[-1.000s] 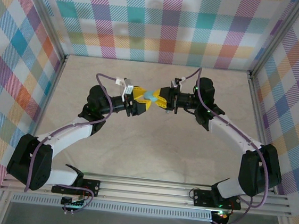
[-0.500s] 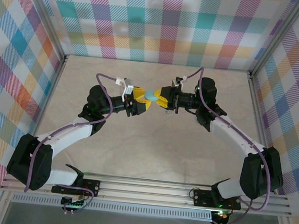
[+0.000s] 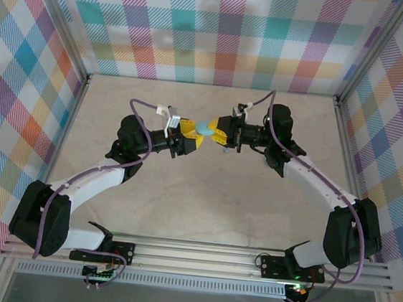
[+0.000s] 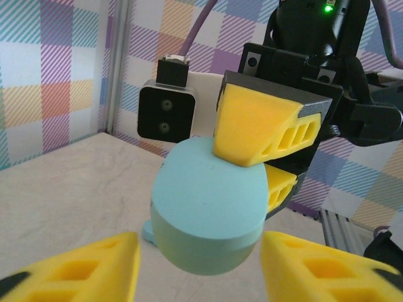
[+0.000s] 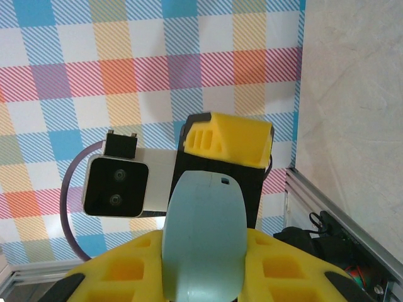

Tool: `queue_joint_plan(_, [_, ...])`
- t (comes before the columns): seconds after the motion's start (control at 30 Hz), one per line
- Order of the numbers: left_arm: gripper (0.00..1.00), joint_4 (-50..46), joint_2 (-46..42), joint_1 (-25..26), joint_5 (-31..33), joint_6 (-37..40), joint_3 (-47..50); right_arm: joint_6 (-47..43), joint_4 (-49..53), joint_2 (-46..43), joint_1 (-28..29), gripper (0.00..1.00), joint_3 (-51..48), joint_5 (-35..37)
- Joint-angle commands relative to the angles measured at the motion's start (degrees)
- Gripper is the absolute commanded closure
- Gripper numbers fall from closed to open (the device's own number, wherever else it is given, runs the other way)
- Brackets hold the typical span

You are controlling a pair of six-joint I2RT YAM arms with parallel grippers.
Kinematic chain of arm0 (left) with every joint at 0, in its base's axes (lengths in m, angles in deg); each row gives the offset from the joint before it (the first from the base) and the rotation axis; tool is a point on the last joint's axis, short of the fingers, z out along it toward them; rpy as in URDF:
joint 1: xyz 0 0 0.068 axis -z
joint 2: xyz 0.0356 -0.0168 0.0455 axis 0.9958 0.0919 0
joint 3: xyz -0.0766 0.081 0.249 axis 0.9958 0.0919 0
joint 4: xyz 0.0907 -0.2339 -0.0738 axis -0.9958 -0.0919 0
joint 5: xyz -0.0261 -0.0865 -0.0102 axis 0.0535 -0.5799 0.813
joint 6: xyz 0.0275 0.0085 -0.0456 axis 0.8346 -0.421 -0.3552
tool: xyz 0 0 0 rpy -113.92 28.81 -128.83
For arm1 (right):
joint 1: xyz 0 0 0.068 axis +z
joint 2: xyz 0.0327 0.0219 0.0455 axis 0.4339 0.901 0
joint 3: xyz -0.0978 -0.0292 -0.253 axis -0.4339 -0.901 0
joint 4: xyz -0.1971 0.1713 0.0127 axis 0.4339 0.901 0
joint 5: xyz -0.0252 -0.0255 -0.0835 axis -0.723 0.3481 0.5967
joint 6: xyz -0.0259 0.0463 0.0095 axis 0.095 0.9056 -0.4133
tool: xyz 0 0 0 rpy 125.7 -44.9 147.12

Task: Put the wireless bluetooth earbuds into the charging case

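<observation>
I see my right gripper (image 3: 216,134) clamped on the charging case (image 4: 208,214) above the table's (image 3: 203,202) far half. My left gripper (image 3: 194,136) flanks it, jaws parted, 2 gaps visible.

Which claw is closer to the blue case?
Right. The right claw is pinching the charging case; the left claw sits around it, one finger on each side, not clearly touching.

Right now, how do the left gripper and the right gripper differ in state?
Right gripper: jaws clamped on the smooth light-blue oval plastic charging case; left gripper: jaws apart, flanking it, a gap showing. From the left wrist, the right gripper's jaws pinch above and below, the left gripper's sit either side. Shared: yellow jaws, both at the case.
</observation>
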Motion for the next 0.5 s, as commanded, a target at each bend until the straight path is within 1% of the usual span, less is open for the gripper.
queue_joint_plan(0.0, [0.4, 1.17, -0.56, 0.23, 0.51, -0.13, -1.3, -0.12, -1.34, -1.82, -0.12, 0.85, -0.53, -1.21])
queue_joint_plan(0.1, [0.38, 1.56, -0.46, 0.32, 0.63, -0.27, -1.46, -0.36, -1.1, -1.91, 0.06, 0.85, -0.24, -1.56])
queue_joint_plan(0.27, [0.4, 2.71, 0.17, 0.48, 0.0, -0.69, -1.58, -0.65, -0.73, -1.82, 0.81, 0.84, 0.19, -1.91])
queue_joint_plan(0.47, [0.39, 3.56, 0.19, 0.78, -0.12, -0.89, -1.4, -0.25, -1.11, -1.47, 1.12, 0.84, 0.41, -2.22])
